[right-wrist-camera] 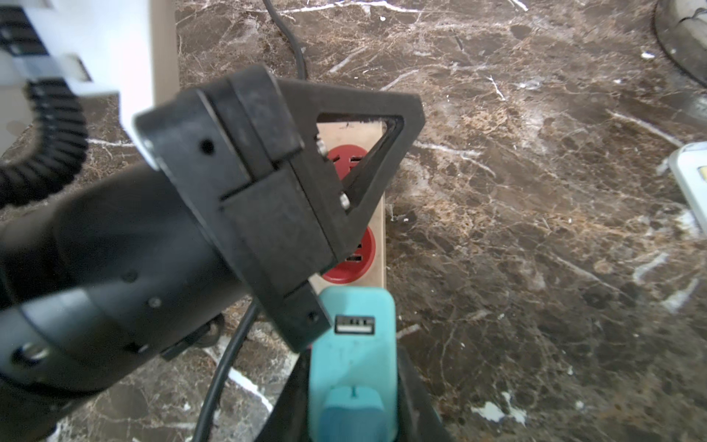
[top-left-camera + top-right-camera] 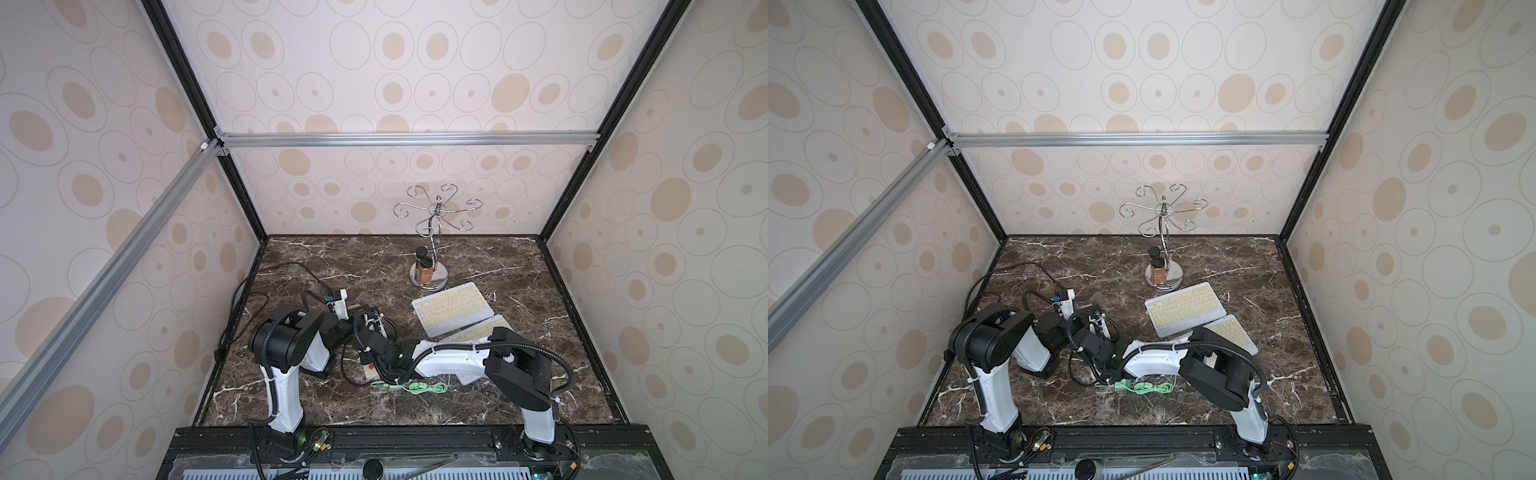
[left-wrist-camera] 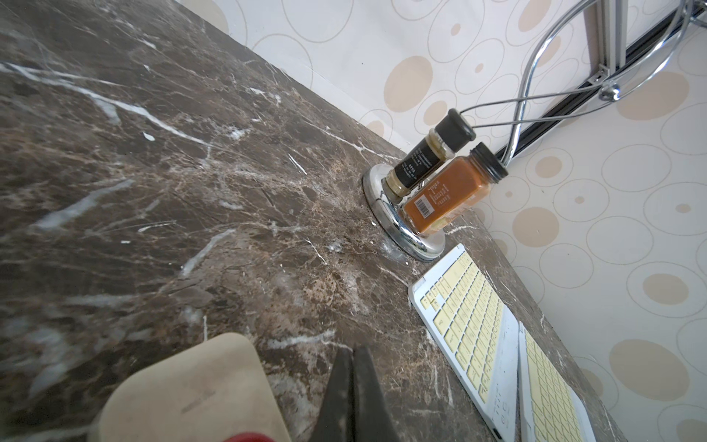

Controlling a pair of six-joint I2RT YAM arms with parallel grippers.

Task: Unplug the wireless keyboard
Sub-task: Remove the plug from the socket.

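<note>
Left gripper (image 3: pixel 354 367): fingers (image 3: pixel 369 394) pressed together, empty, beside power strip (image 3: pixel 191 390).
Right gripper (image 1: pixel 352 405): fingers (image 1: pixel 413 394) clasp teal adapter (image 1: pixel 352 344).
Wireless keyboard (image 2: pixel 453 309): flat on table (image 2: pixel 519 291), well apart from both sets of fingertips.

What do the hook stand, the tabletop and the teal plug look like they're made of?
The stand: likely chromed metal, mirror-bright with reflections. The tabletop: brown marble or a marble-look laminate, white-veined, slightly glossy. The plug: matte teal plastic, judging by its smooth moulded edges.
</note>
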